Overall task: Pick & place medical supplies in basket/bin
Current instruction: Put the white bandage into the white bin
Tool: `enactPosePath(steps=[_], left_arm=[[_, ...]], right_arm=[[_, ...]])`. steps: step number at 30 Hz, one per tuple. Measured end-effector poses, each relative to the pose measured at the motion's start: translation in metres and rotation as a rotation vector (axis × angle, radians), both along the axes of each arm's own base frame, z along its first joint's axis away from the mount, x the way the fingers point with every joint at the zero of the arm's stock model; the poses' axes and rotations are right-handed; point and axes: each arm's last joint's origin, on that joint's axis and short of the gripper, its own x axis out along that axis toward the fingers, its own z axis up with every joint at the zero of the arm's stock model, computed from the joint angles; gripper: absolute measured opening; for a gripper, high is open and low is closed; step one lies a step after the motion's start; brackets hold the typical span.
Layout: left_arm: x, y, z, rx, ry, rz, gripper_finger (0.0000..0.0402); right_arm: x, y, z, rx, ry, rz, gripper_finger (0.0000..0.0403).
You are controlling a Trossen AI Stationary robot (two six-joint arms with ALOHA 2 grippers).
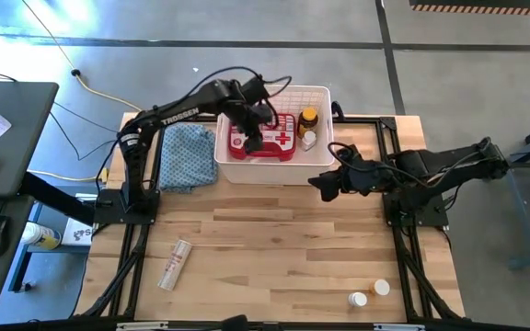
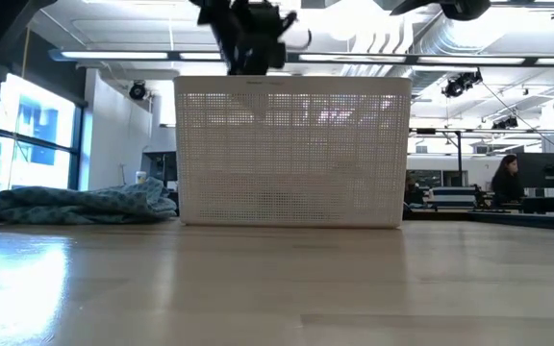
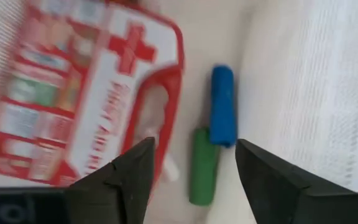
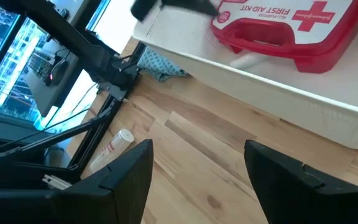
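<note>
The wooden table (image 1: 274,248) is the biggest thing here. At its 12 o'clock edge sits the big white basket (image 1: 325,95) with holes in its walls. In the low view the basket (image 2: 291,154) stands tall in the middle of the table.

Just beside the basket, at its 9 o'clock side, lies a blue patterned cloth (image 1: 188,156), all crumpled up.

Inside the basket lies the red first-aid case (image 1: 279,140) with a cross on it. At 3 o'clock from the case stand an amber bottle (image 1: 308,119) with a yellow cap and a small white bottle (image 1: 308,140).

The left gripper (image 1: 251,140) hangs over the basket, right above the case — its fingers are spread apart and hold nothing. Its wrist camera looks down on the case (image 3: 86,93), a blue tube (image 3: 222,106) and a green tube (image 3: 202,165) lying on the basket floor (the two tubes touch end to end).

The right gripper (image 1: 323,183) waits just outside the basket, near its 5 o'clock corner — its fingers are wide apart too.

A white tube (image 1: 175,264) lies alone toward 8 o'clock on the table. Two small white pill bottles (image 1: 368,294) sit near the 5 o'clock corner, well apart from the basket.
</note>
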Motion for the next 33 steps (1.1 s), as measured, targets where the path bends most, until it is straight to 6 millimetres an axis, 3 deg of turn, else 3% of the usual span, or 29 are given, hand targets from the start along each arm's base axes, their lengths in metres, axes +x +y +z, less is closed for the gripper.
enactPosePath(steps=[9, 17, 25, 33], left_arm=[[-0.02, -0.008, 0.073, 0.05, -0.058, 0.143, 0.0228], [-0.044, -0.031, 0.101, 0.033, 0.034, 0.288, 0.0202], [-0.053, -0.081, 0.121, -0.02, -0.042, 0.373, 0.0178], [-0.057, -0.143, 0.135, -0.069, -0.105, 0.409, 0.0165]], right_arm=[[-0.002, 0.01, 0.0, -0.025, 0.0, 0.035, 0.0243], [-0.005, 0.02, 0.0, -0.115, 0.012, 0.09, 0.0243], [-0.01, 0.035, -0.001, -0.146, 0.033, 0.202, 0.0243], [-0.015, 0.049, -0.001, -0.203, 0.045, 0.307, 0.0243]])
